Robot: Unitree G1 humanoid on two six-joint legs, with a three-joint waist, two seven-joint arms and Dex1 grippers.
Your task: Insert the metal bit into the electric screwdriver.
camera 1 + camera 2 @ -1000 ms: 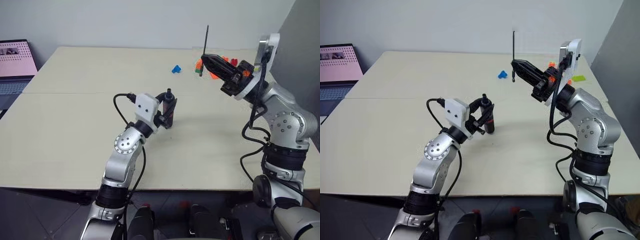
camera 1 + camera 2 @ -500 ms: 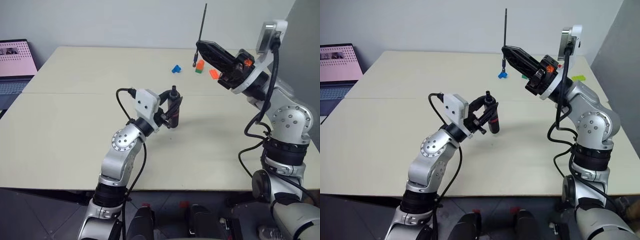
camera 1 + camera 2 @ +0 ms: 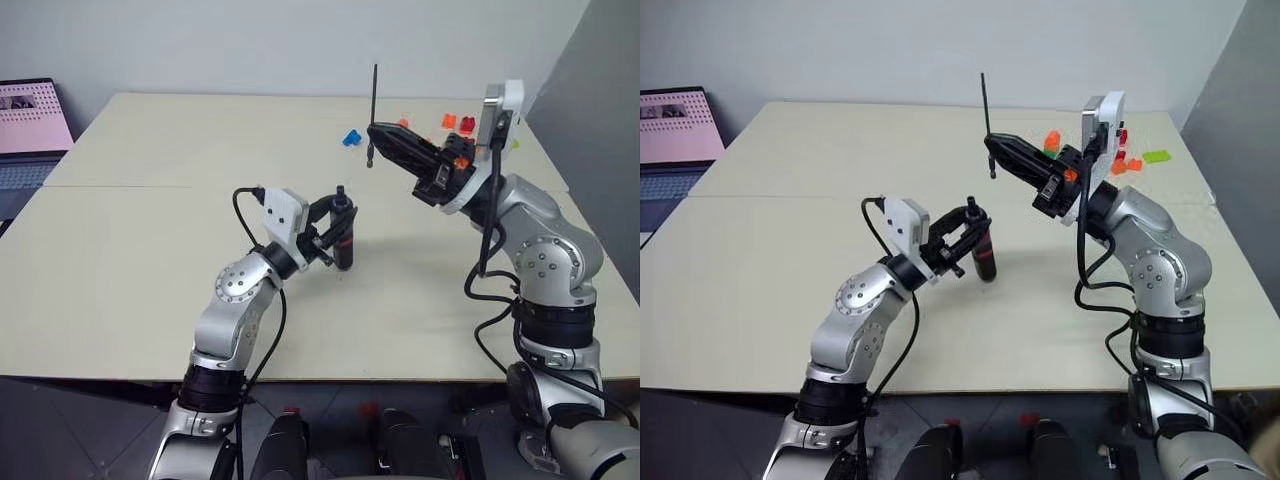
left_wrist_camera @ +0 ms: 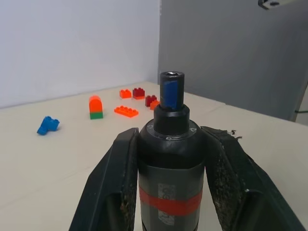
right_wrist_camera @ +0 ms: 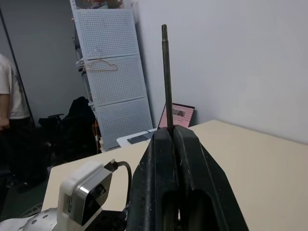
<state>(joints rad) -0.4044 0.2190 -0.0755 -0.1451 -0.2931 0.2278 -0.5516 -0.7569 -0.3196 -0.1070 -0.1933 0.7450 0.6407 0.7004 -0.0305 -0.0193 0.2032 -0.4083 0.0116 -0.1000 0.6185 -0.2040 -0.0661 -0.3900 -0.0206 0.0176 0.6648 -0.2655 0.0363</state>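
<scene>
My left gripper (image 3: 338, 222) is shut on the electric screwdriver (image 3: 343, 238), a black pen-shaped tool with a red band. It stands roughly upright over the table's middle, its small blue tip (image 4: 172, 92) pointing up between the fingers (image 4: 126, 159). My right gripper (image 3: 376, 134) is shut on the metal bit (image 3: 374, 105), a thin grey rod standing nearly vertical. The bit (image 5: 166, 72) sticks up from the closed fingertips. It hangs above, behind and a little to the right of the screwdriver's tip, clearly apart from it.
Toy bricks lie at the table's far side: a blue one (image 3: 351, 138), orange and red ones (image 3: 455, 122), a green one (image 3: 1157, 156). A laptop (image 3: 30, 130) sits far left. In the right wrist view a person (image 5: 9, 96) stands by a pegboard (image 5: 113, 72).
My right gripper has carried the bit to the left, after a brief rise, nearer to the screwdriver. The left wrist turned slightly; the screwdriver stays about where it was.
</scene>
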